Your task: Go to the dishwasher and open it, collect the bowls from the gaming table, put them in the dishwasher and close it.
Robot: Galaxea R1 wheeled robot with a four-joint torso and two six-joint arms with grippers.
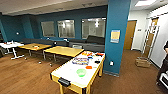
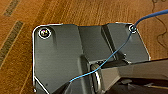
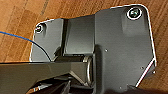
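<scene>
We face the gaming table (image 1: pixel 75 72), a long white-topped table with yellow edges that stands just ahead of us on the wood floor (image 1: pixel 25 75). A green bowl (image 1: pixel 81 72) sits on the near part of its top, and an orange bowl (image 1: pixel 88 67) lies a little beyond it. Further along are a flat, colourful game box (image 1: pixel 80 60) and more boxes (image 1: pixel 93 54) at the far end; we can read no writing on any of them. A teal pillar (image 1: pixel 116 35) rises just beside the table's far end and carries a yellow poster (image 1: pixel 115 36) whose text is too blurred to read. Two yellow-topped tables (image 1: pixel 63 51) stand behind, before a dark sofa (image 1: pixel 90 43). Both wrist views look down on wood floor, and we cannot tell how either claw stands.
</scene>
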